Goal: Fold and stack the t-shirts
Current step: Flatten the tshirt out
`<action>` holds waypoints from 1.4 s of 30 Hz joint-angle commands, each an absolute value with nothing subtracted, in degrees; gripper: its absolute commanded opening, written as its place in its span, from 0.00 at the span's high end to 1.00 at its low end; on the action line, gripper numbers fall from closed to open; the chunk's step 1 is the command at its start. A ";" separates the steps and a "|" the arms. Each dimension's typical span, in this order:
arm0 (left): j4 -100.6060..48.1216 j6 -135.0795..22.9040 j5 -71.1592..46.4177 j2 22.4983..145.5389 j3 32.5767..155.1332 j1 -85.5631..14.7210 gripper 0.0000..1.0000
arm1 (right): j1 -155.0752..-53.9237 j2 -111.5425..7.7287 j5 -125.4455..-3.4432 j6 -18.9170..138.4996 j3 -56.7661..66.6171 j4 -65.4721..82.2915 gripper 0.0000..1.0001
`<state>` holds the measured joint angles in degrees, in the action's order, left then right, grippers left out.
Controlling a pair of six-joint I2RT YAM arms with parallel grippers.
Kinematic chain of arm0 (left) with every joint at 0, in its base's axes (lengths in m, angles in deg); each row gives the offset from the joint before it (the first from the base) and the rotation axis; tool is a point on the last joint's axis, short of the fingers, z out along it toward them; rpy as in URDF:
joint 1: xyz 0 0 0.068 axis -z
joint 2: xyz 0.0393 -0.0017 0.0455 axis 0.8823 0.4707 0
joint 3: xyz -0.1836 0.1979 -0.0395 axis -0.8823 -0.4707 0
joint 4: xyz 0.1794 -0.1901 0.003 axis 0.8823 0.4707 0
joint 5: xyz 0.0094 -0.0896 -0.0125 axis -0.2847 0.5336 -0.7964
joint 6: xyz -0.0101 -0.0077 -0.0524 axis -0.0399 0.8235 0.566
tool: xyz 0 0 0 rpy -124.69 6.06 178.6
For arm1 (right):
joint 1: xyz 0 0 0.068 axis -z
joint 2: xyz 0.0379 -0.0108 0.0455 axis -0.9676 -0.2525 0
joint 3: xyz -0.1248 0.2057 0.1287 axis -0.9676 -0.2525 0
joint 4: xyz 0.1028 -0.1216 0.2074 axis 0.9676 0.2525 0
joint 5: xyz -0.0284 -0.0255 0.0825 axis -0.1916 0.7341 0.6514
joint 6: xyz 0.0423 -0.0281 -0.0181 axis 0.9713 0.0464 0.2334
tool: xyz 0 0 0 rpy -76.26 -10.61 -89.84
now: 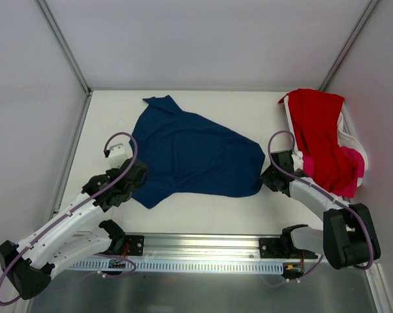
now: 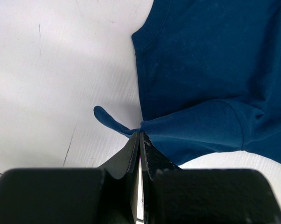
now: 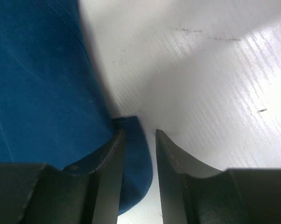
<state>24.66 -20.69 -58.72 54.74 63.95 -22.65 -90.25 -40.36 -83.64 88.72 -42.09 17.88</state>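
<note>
The navy t-shirt (image 1: 196, 153) lies spread at the middle of the tabletop (image 1: 249, 111). The left end effector (image 2: 139, 135) is clamped on a fabric tip at its left edge. The right end effector (image 3: 138, 132) stands partly open astride its right corner. The red t-shirt (image 1: 320, 130) drapes the basket (image 1: 348, 130) at the right edge.

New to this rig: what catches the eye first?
A navy blue cotton t-shirt lies spread on the white table, the left gripper shut on its left edge, the right gripper open astride its right corner. At far right, a red t-shirt drapes over a white plastic basket.
</note>
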 commanded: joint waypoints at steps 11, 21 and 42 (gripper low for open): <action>25.17 -20.29 -60.36 54.32 63.70 -22.98 1.00 | -90.75 -45.00 -82.10 87.78 -40.12 19.86 0.73; 25.17 -20.29 -60.45 54.49 63.70 -22.98 1.00 | -91.19 -46.24 -81.84 86.99 -39.33 19.33 0.99; 22.80 -36.45 -51.31 53.26 89.00 -22.90 1.00 | -94.62 -6.70 -91.34 76.98 -12.01 54.31 0.99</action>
<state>24.55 -30.13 -54.02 54.02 84.54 -22.65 -94.16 -10.05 -89.87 80.83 -17.43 46.16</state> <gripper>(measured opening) 0.005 0.011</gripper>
